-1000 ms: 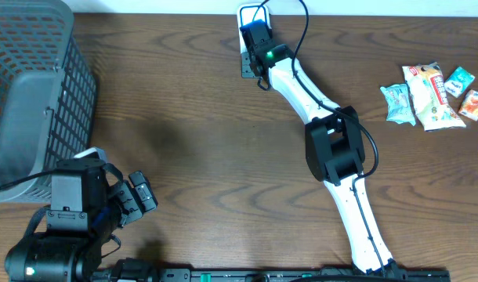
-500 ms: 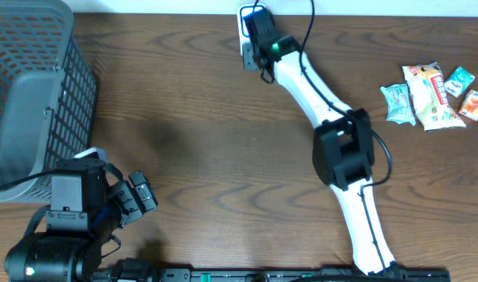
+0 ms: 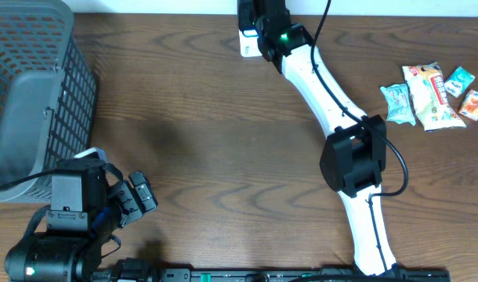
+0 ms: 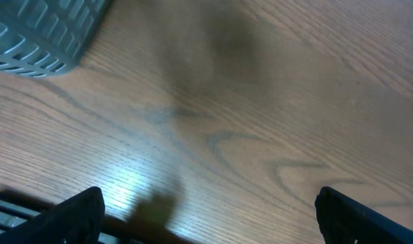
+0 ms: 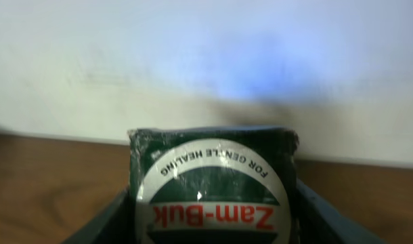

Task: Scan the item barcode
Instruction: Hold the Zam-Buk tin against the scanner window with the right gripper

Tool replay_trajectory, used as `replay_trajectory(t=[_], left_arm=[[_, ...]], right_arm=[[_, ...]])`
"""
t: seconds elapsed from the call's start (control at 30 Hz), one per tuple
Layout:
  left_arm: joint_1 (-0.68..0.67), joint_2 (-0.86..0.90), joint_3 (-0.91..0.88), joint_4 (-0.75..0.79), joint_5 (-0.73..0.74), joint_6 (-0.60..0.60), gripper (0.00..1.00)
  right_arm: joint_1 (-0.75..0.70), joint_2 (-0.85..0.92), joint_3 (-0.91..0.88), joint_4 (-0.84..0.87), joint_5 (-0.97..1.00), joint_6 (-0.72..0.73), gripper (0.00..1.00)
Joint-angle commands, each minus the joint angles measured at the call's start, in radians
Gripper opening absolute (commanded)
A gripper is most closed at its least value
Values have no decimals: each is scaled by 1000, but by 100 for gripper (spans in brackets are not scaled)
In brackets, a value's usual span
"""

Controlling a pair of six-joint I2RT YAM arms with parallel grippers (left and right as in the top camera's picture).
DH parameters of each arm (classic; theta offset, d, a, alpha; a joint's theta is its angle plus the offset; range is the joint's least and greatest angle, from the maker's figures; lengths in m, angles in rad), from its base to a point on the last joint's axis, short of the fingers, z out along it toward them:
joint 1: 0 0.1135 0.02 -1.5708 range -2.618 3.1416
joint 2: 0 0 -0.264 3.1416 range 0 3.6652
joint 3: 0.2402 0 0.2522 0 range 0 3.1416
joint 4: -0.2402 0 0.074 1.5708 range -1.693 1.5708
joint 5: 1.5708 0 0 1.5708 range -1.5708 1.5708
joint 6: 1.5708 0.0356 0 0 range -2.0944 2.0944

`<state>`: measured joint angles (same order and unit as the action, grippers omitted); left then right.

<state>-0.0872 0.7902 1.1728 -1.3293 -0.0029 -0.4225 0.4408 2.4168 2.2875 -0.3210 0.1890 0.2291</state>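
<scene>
grey mesh basket [image 3: 35, 86] at upper left, contents not discernible; green zam-buk box [image 5: 213, 196] at top centre, pinched between right fingers [image 5: 98, 224]; left fingers [image 4: 71, 217] spread wide over the surface [image 4: 247, 135].

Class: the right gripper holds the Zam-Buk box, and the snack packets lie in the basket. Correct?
No. The overhead view shows the snack packets on the table, far from the basket. The right gripper does hold the Zam-Buk box.
</scene>
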Motion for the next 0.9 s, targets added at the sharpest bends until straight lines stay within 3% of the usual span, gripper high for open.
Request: replay_trajectory(t=[0.0, 0.2, 0.37, 0.87], left_arm=[[-2, 0, 1, -2, -6, -6, 98], [-2, 0, 1, -2, -6, -6, 98], [-2, 0, 1, -2, -6, -6, 98], [-2, 0, 1, -2, -6, -6, 98]], right_arm=[[-3, 69, 3, 124, 15, -29, 47], [-4, 143, 3, 294, 15, -93, 51], [-11, 187, 3, 371, 16, -114, 49], [-57, 189, 3, 313, 27, -84, 47]])
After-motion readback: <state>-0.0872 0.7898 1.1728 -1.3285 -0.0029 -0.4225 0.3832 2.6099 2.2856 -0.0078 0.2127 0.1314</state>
